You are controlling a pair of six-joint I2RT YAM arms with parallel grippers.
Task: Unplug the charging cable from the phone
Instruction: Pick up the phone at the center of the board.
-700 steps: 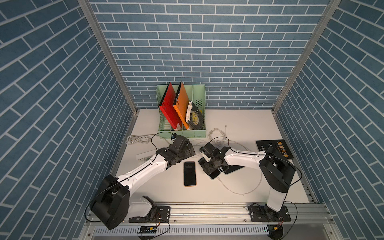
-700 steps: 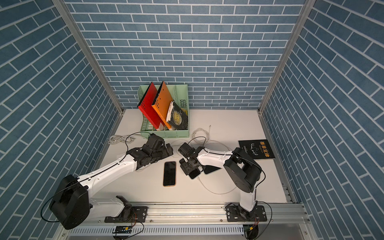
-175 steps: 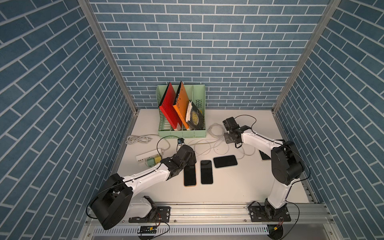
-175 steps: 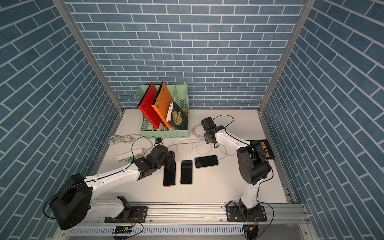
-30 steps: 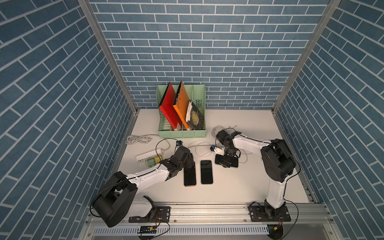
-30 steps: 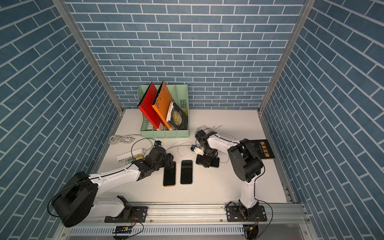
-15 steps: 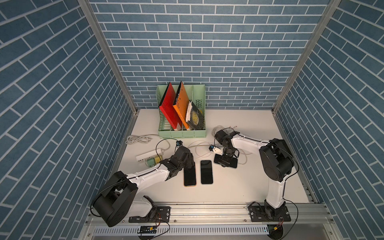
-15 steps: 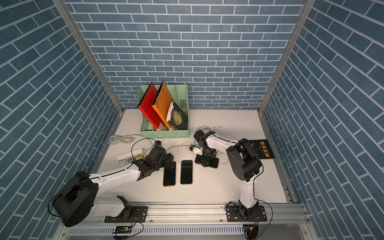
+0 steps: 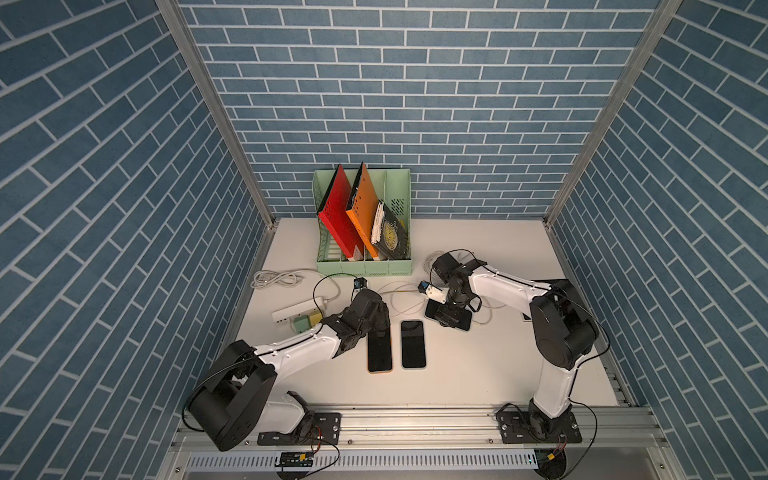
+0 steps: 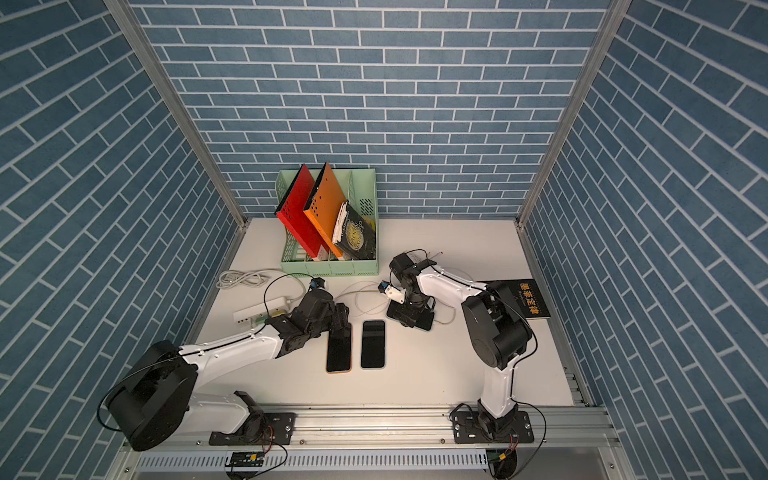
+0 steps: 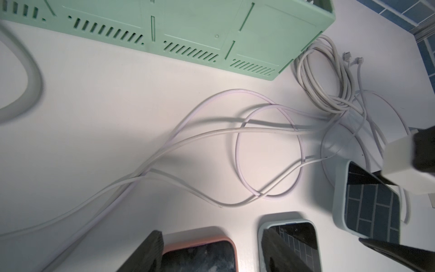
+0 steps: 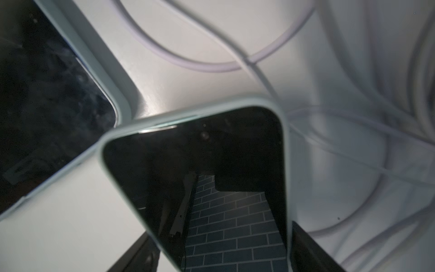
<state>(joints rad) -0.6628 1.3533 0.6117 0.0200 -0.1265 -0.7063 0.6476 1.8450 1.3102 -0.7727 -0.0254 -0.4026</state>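
The right end effector is now narrowed onto the sides of the phone, which is judged braced for unplugging.

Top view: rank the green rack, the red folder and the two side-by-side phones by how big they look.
1. Green rack
2. Red folder
3. Orange-edged phone and phone beside it: they look alike, so no ranking between them.

Right end effector: we see it atop the slanted phone.
Left end effector: atop the orange-edged phone.
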